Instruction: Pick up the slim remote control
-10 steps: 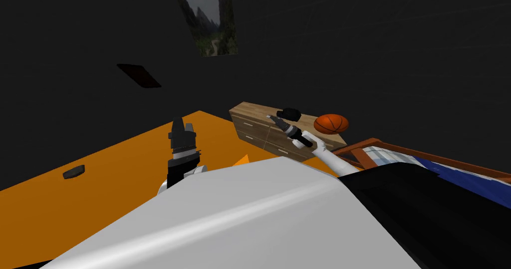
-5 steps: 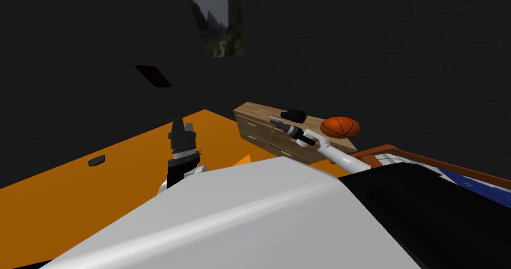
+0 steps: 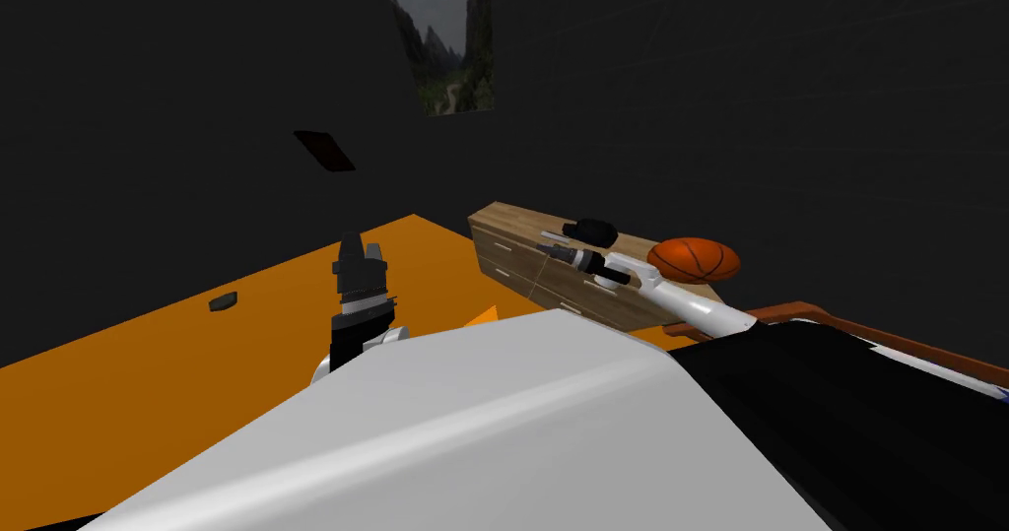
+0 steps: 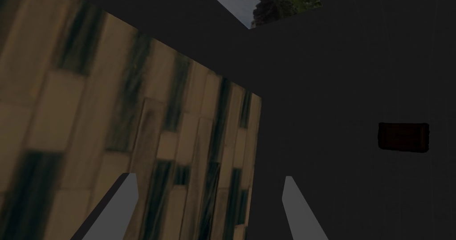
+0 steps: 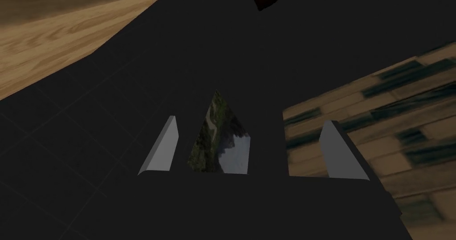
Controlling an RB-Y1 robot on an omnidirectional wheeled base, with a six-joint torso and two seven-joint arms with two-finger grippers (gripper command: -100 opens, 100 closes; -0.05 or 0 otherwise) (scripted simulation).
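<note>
The slim remote control (image 3: 553,234) is, as far as can be judged, the thin pale strip lying flat on the dresser (image 3: 510,218). It sits toward the left end of the top, a little in from the front edge. It is too small to be certain of. Just behind it, nearer the back edge, sits a black lump (image 3: 589,230), and a basketball (image 3: 693,259) rests at the right end, well apart from the strip.

The robot's right arm stretches out over the front edge, and the right gripper (image 5: 250,119) is near the strip; whether they touch cannot be told. Its fingers stand wide apart with nothing between them. They point along the top toward the wall rather than down at it, and pale wood slides past one side in the wrist view. The left gripper (image 4: 208,176) is held up close to the chest, its fingers also spread wide and empty.

The step in hand looks like the reach. To do it well, the robot should bring the hand over the strip and tip the wrist until the fingers point down. It should then turn them to straddle the narrow width, not the length. A flat, thin thing offers little to grip, so the tips should come almost to the wood before closing, and close slowly to avoid flicking it away. The approach should stay on the front side, clear of the black lump.
</note>
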